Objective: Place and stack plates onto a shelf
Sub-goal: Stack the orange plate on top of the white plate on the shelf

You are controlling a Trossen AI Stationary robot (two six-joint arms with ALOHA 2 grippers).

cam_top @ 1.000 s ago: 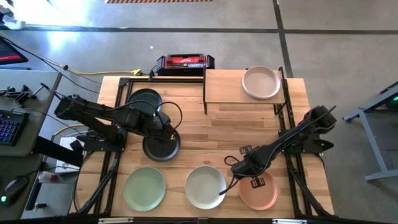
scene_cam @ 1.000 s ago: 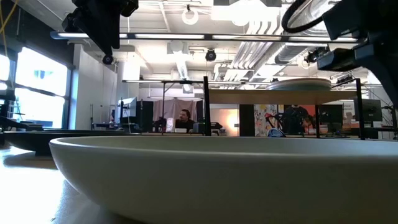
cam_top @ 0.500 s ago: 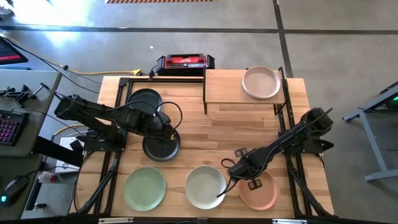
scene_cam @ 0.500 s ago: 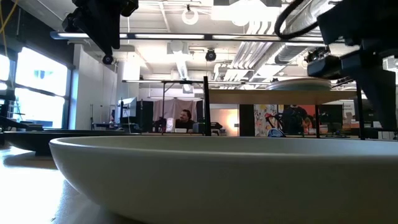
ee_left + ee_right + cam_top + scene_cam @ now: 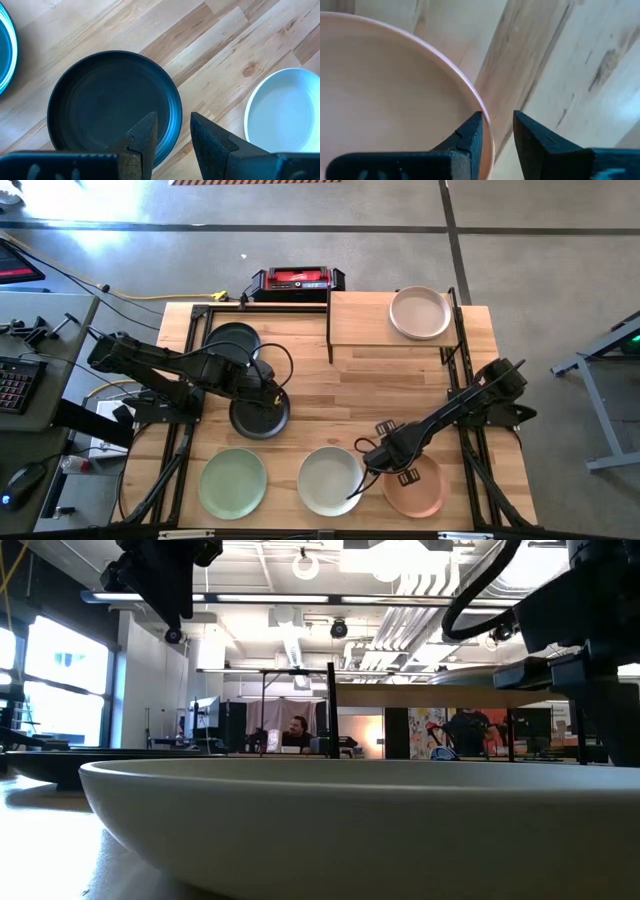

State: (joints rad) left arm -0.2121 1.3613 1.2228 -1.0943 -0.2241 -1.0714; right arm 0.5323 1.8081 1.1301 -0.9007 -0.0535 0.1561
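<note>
A salmon plate (image 5: 418, 488) lies flat on the table at the near right. My right gripper (image 5: 383, 463) is open and low at its left rim. In the right wrist view, one finger (image 5: 470, 134) stands inside the rim (image 5: 481, 120) and the other (image 5: 532, 135) outside it. My left gripper (image 5: 268, 402) is open above the right rim of a black plate (image 5: 258, 418), which lies flat at mid-table and also shows in the left wrist view (image 5: 100, 100). A pale pink plate (image 5: 420, 313) rests on the wooden shelf (image 5: 365, 323) at the far right. My right gripper has its open fingers on either side of the salmon plate's left rim (image 5: 481, 120), coming from nearly straight above. I cannot tell whether a finger touches the rim. The plate lies flat on the table.
A second black plate (image 5: 233, 340) lies at the far left. A light green plate (image 5: 233, 483) and an off-white plate (image 5: 330, 480) lie along the near edge; the off-white plate fills the low view (image 5: 300, 820). A red-and-black box (image 5: 297, 280) stands behind the table.
My right gripper has moved down and toward the table's near-left, closing in on the salmon plate's left rim. Its fingers have opened from nearly shut. The plates have not moved.
</note>
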